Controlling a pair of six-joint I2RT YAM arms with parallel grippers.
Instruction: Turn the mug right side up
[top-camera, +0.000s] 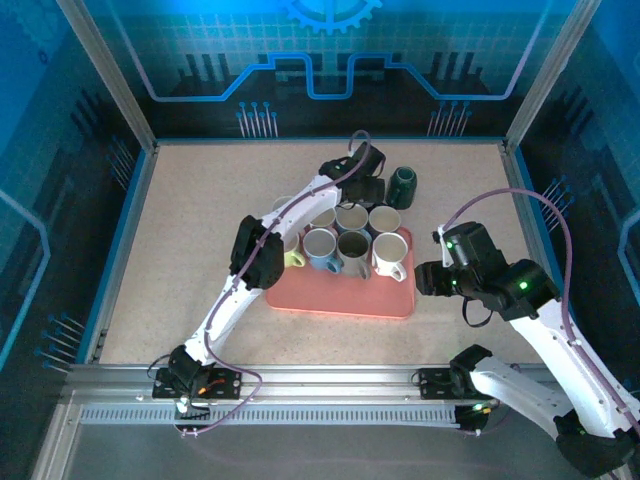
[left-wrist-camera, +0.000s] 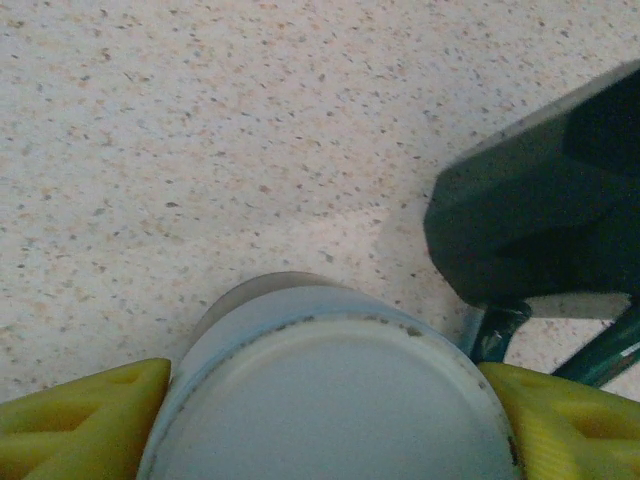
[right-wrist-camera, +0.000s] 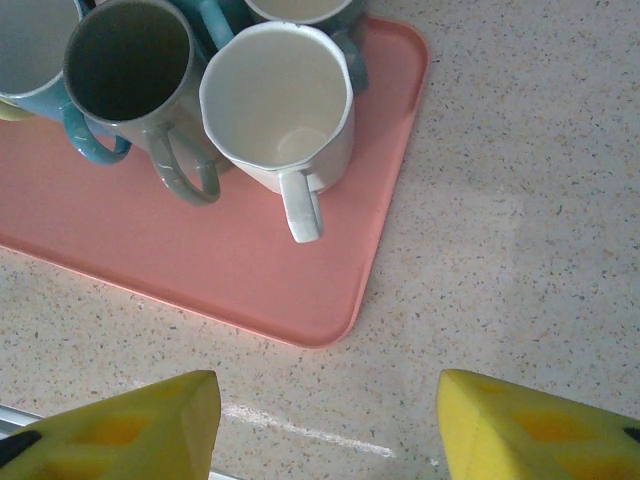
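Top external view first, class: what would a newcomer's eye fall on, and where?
A pink tray crowded with upright mugs sits mid-table. Just beyond it, the left gripper flanks a grey mug standing base-up, beside a dark green mug.

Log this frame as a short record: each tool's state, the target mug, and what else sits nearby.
left tool: closed on the pale grey ceramic mug, yellow fingers at both sides
pale grey ceramic mug: upside down, flat base up
right tool: open, empty, above the speckled table by the salmon plastic tray's corner
salmon plastic tray: upright mugs, white ceramic mug nearest corner
dark green mug: beside the grey mug
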